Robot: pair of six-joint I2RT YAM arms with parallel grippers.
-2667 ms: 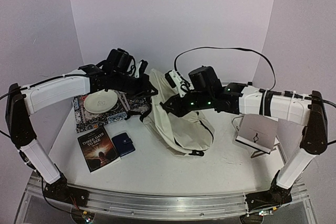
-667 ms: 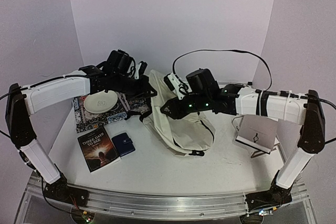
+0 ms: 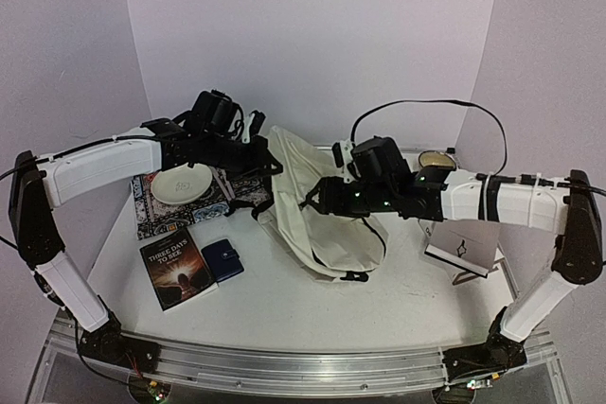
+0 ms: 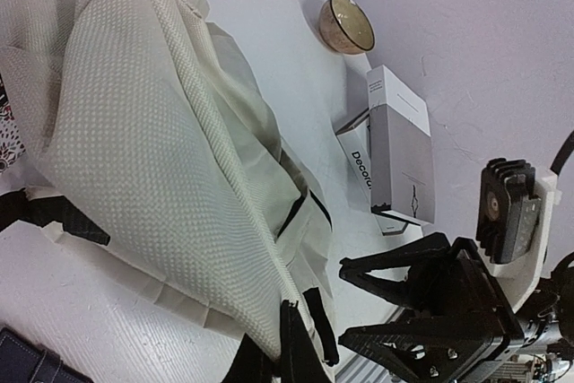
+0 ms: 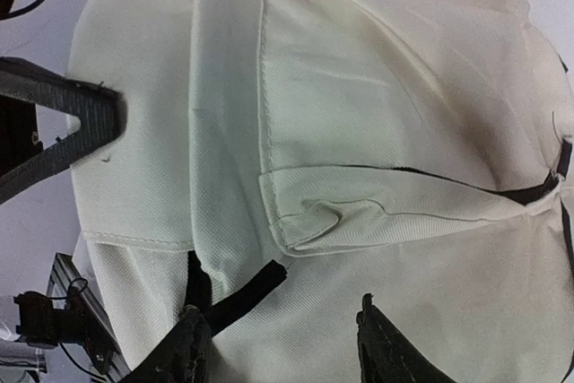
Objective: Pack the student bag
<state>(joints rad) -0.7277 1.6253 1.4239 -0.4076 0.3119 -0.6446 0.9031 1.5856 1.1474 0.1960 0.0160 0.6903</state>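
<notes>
The student bag (image 3: 317,219) is a cream fabric backpack lying slumped mid-table, its top edge lifted at the back left. My left gripper (image 3: 269,166) is shut on that raised edge; in the left wrist view its black fingers (image 4: 289,340) pinch the bag's seam (image 4: 260,284). My right gripper (image 3: 314,202) hovers over the bag's middle, open. In the right wrist view its gripper (image 5: 282,343) stands spread above bare cream fabric (image 5: 377,114), with a black strap end (image 5: 240,293) lying loose by the left finger.
A paperback book (image 3: 178,267) and a blue wallet (image 3: 223,259) lie front left. A white plate (image 3: 183,184) sits on a patterned mat (image 3: 156,218). A brown bowl (image 3: 436,157) is at the back right, and a white box (image 3: 462,240) leans on another box.
My right gripper has opened and let go of the bag fabric, and its arm has drawn back to the right. The left gripper keeps its hold and has not moved.
</notes>
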